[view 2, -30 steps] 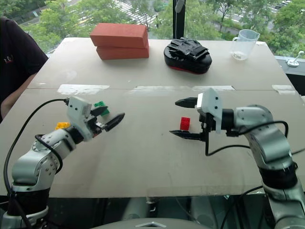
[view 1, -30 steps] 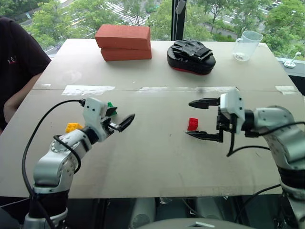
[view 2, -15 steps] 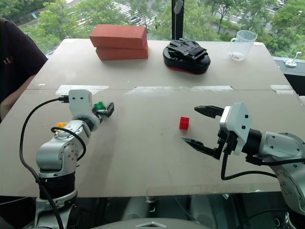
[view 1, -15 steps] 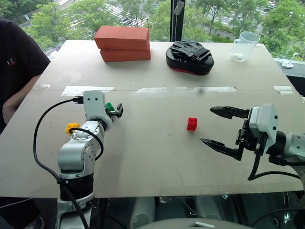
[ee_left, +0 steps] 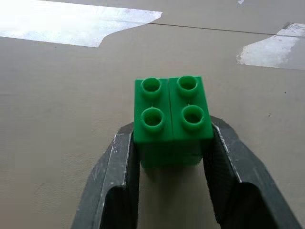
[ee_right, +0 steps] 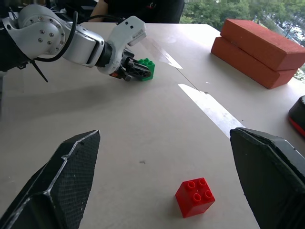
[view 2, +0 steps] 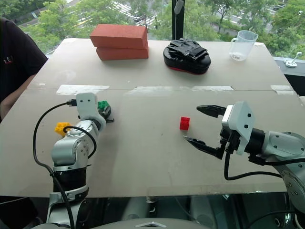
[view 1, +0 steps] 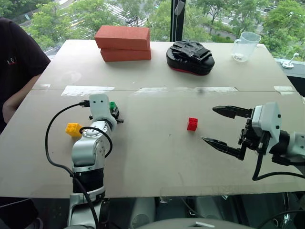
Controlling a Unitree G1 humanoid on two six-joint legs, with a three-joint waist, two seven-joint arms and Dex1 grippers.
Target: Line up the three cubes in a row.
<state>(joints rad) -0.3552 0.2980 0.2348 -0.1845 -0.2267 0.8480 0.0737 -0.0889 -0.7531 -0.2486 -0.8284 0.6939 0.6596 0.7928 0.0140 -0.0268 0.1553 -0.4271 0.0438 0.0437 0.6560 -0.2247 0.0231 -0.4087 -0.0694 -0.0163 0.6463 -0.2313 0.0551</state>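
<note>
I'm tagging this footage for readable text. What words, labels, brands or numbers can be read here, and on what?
No text can be read.
Person's dark shirt: a small reddish mark, too small to read.
Green cube, red cube, yellow cube, red-orange bricks, measuring cup: no readable markings.

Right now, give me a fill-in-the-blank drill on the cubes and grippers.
1. The left gripper is shut on the ____ cube.
2. The right gripper is ____, holding nothing.
3. The ____ cube sits on the table near the right gripper.
4. The yellow cube lies beside the ____ arm.

Missing words: green; open; red; left
</note>
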